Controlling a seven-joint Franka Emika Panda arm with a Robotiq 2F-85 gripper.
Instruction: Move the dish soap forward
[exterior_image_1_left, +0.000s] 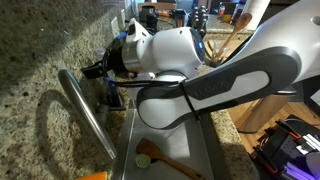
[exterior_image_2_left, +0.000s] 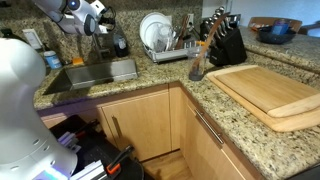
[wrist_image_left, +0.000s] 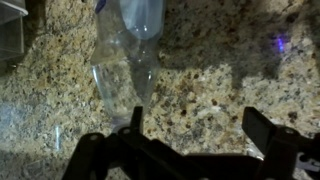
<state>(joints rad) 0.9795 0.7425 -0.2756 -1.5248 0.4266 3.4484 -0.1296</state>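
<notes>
A: Fingers (wrist_image_left: 262, 125), wrist view: spread wide apart, nothing between them. Gripper (wrist_image_left: 195, 120) enters from the near edge of that picture. Only granite counter (wrist_image_left: 220, 60) and part of a clear bottle show beyond the gap.

B: Noted. Soap?

A: Soap (wrist_image_left: 125, 65) is on the counter just beyond the left finger, left of the middle of the gap. The part near the gripper is clearish and the far end is bluish. It is lit from above and the speckled stone shows through it.

B: Is the finger touching the bottle?

A: Cannot tell, the tip overlaps its near end in the picture. The bottle stands upright.

B: Further out?

A: In an exterior view, the arm (exterior_image_2_left: 75, 12) reaches to the far side of the sink (exterior_image_2_left: 95, 72). Right of the sink stands a rack (exterior_image_2_left: 165, 40) with plates. Further right is a knife block (exterior_image_2_left: 228, 42), and nearer on the right a cutting board (exterior_image_2_left: 270, 92).

B: The sink itself?

A: In an exterior view, a faucet (exterior_image_1_left: 85, 110) curves over the basin. A green scrubber and a wooden spatula lie in the bottom. The soap is visible in the exterior views.
</notes>
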